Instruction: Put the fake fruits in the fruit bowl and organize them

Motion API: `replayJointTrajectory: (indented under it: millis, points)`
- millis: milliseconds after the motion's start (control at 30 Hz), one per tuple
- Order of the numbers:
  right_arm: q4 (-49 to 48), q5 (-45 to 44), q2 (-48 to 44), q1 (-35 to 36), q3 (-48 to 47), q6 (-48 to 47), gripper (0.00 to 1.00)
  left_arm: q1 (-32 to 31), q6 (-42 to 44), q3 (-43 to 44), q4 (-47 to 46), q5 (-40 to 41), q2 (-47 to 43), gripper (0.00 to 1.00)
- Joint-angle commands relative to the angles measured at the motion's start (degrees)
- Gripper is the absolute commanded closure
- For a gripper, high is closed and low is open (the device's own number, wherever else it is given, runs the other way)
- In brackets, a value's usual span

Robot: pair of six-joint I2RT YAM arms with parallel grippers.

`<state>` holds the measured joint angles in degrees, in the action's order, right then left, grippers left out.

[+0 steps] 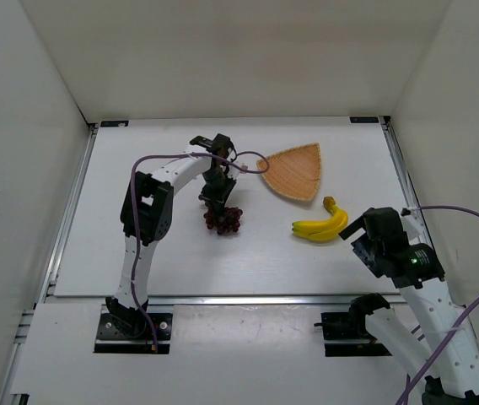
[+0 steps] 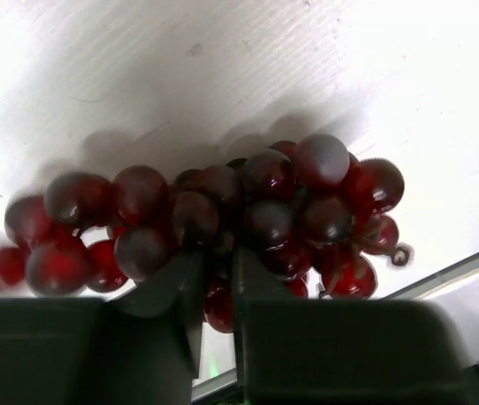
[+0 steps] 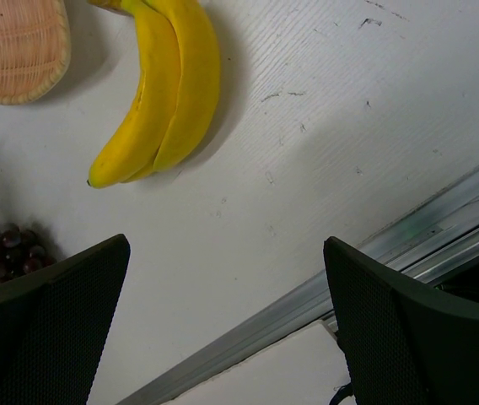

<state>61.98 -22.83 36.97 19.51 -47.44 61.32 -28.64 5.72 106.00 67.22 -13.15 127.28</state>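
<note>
Top: left gripper (image 1: pixel 217 201) over the small bunch of dark red-purple grapes (image 1: pixel 223 221), left of the shallow tan woven wicker bowl (image 1: pixel 294 171). Left wrist: jaws pinched on the bunch, likely for lifting. Right wrist: right gripper (image 3: pixel 225 245), spread wide, facing curved yellow bananas (image 3: pixel 159 93) beside the bowl.

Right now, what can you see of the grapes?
The grapes are a small bunch of glossy dark red-purple balls, plastic by the look, spread sideways over the white table. The left gripper comes down from above, its fingers pinched on the middle of the bunch. Whether the bunch is lifted I cannot tell. It sits left of the bananas and nearer than the bowl, touching neither.
</note>
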Motion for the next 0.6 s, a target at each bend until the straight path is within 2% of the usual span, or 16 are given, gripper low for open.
replayJointTrajectory:
  millis: [0, 33, 167, 333, 500, 567]
  points:
    - [0.60, -3.27, 1.26, 0.00, -1.25, 0.64, 0.00, -0.36, 2.98, -1.41, 0.27, 1.46, 1.30, 0.87]
    - [0.08, -3.27, 1.96, 0.00, -1.25, 0.64, 0.00, -0.36, 2.99, -0.88, 0.28, 1.46, 1.30, 0.90]
    - [-0.45, -3.80, 3.46, 0.00, -3.00, 0.64, 0.00, -1.67, 4.21, 0.43, 0.81, 4.61, -2.99, 0.90]
    - [-0.98, -3.80, 5.30, 0.00, -4.06, -1.28, 0.00, -5.19, 5.27, 4.91, 0.11, 12.43, -7.48, 0.90]
    - [-1.59, -4.94, 5.83, 0.00, -4.06, -1.91, 0.00, -10.10, 7.81, 10.80, -6.38, 21.55, -9.33, 0.90]
    - [-2.12, -4.94, 5.83, 0.00, -4.06, -2.52, 0.00, -11.60, 9.57, 14.14, -12.36, 24.12, -8.55, 0.90]
